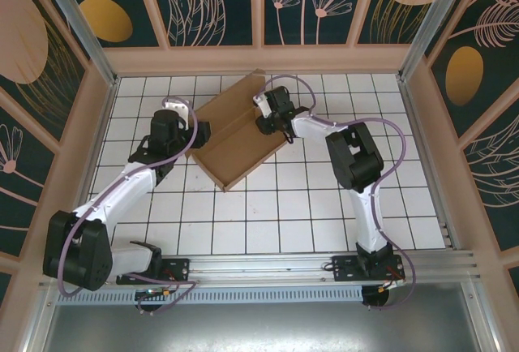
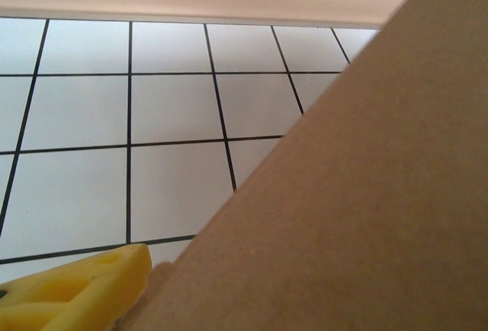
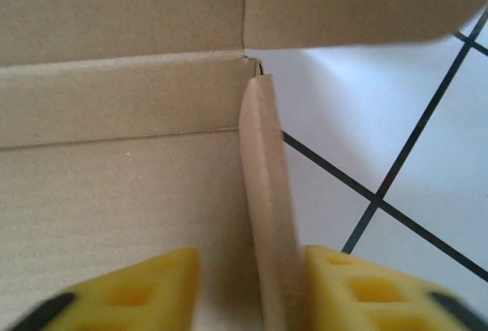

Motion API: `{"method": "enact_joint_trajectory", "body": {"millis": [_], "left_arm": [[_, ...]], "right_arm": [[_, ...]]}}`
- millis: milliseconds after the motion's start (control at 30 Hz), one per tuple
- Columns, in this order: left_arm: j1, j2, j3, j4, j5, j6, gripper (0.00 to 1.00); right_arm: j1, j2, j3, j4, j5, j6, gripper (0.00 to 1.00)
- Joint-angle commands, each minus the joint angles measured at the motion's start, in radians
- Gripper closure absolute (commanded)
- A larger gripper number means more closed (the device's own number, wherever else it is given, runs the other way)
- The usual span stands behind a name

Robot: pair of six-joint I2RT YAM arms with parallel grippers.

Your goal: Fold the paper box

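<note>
Paper box (image 1: pixel 235 137) work sits at the wall-raising step, as you can judge from the right gripper (image 3: pixel 252 262): its yellow jaws straddle one upright side wall (image 3: pixel 263 186). The outer pad (image 3: pixel 335 285) touches the cardboard and the inner pad (image 3: pixel 152 289) stands a little off it, so the pincer is not yet clenched on anything. That wall rises nearly vertical from the floor panel (image 3: pixel 114 216) and meets the back wall (image 3: pixel 114 94) at the corner. A loose flap (image 3: pixel 343 3) hangs over the tiles beyond it. For the next move you probably need to close on the wall, keep it square to the floor panel, and turn the corner tab inward without creasing it off its score line. On the other side, one yellow finger (image 2: pixel 84 293) of the left gripper (image 1: pixel 200 131) lies just beside a tilted brown panel (image 2: pixel 343 194); you cannot tell whether that pincer is released or grasping. From above, the box lies skewed on the far middle of the tiled table (image 1: pixel 284 206), between the two grippers. Your right arm (image 1: pixel 357 157) reaches forward from its near base, elbow raised, forearm angled left to the box's far right edge. Your left arm (image 1: pixel 122 194) stretches diagonally to the left edge.
</note>
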State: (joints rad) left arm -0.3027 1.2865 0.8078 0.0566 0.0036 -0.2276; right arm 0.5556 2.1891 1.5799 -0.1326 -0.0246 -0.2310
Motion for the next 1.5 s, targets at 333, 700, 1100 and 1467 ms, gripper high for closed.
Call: {"method": "enact_joint_trajectory", "body": {"millis": [333, 700, 1100, 1467], "left_arm": [[0.002, 0.162, 0.124, 0.058, 0.154, 0.130, 0.33], [0.001, 0.225, 0.189, 0.021, 0.291, 0.235, 0.38], [0.001, 0.174, 0.122, 0.072, 0.328, 0.242, 0.40], [0.002, 0.185, 0.132, 0.074, 0.329, 0.247, 0.41]], "right_arm": [[0.007, -0.358, -0.488, 0.142, -0.014, 0.230, 0.80], [-0.073, -0.869, -0.816, 0.535, -0.131, 0.127, 0.55], [-0.338, -0.826, -0.864, 0.677, -0.531, -0.313, 0.37], [-0.450, -0.629, -0.815, 0.845, -0.751, -0.332, 0.40]]}}
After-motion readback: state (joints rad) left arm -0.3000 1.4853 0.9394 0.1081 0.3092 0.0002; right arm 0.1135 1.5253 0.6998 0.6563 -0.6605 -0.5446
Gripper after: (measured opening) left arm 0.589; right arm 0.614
